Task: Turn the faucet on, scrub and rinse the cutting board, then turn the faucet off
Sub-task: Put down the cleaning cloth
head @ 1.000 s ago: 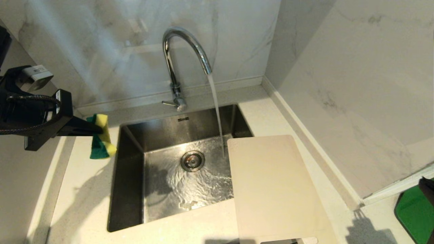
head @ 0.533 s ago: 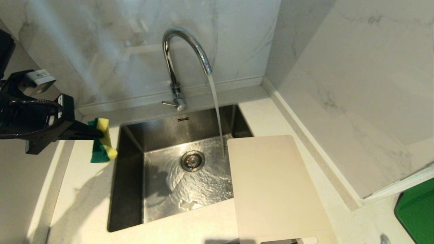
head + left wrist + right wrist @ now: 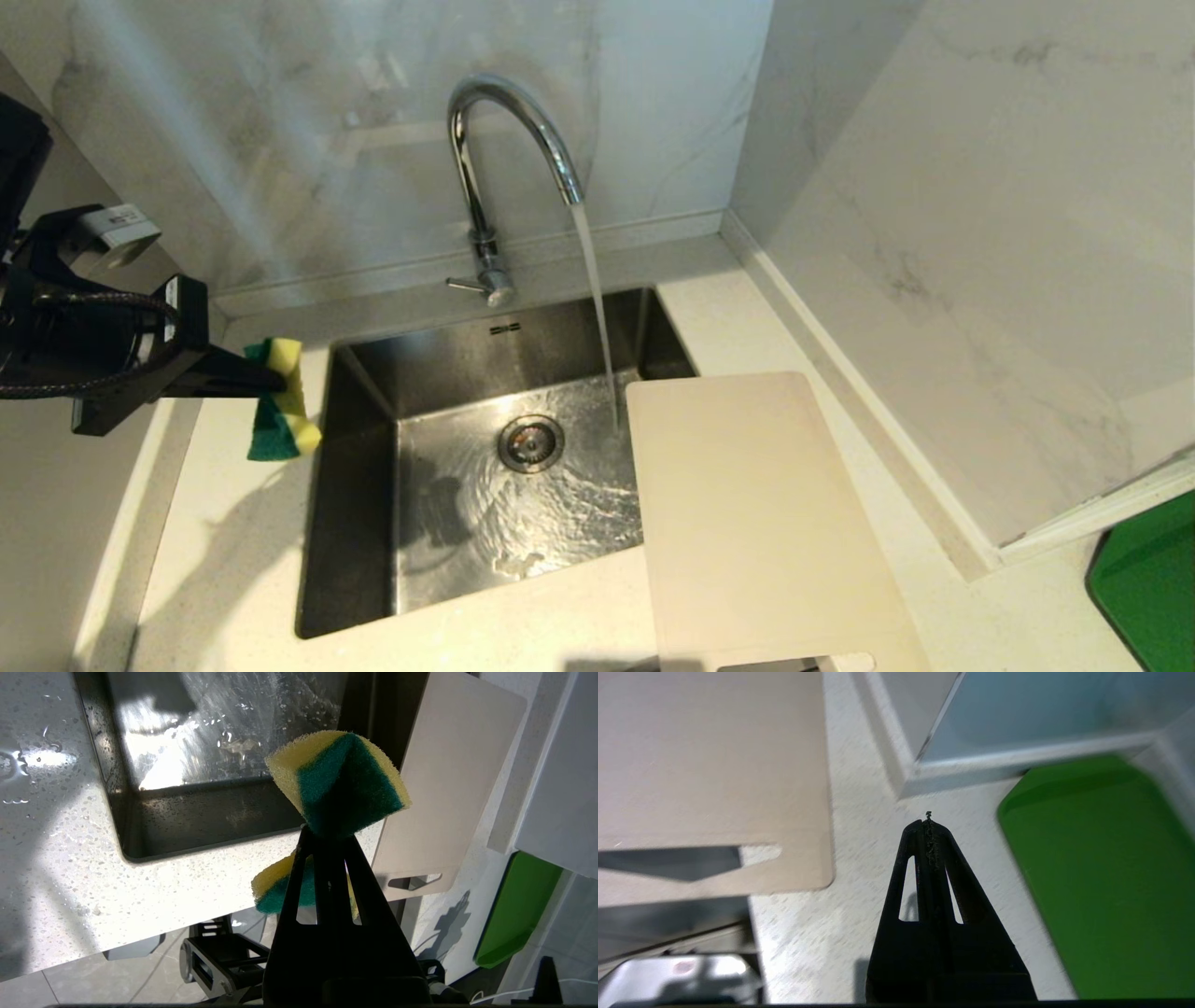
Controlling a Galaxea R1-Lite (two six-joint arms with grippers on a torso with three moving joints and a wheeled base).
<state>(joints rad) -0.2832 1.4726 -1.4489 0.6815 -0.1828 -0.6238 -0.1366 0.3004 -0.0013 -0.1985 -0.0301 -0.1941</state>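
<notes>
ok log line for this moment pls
faucet: running | cutting board: dry-side counter, corner over sink | left tool: shut on sponge, beside sink | right tool: shut, empty

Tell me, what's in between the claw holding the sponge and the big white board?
The sink, with faucet water running into it, lies between the left claw holding the sponge and the cutting board, as the head view shows.

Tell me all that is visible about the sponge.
The sponge is small and soft-looking, yellow foam with a dark green scouring layer. It is pinched and folded in the shut left claw, held in the air over the counter left of the sink. Only the claw touches it.
</notes>
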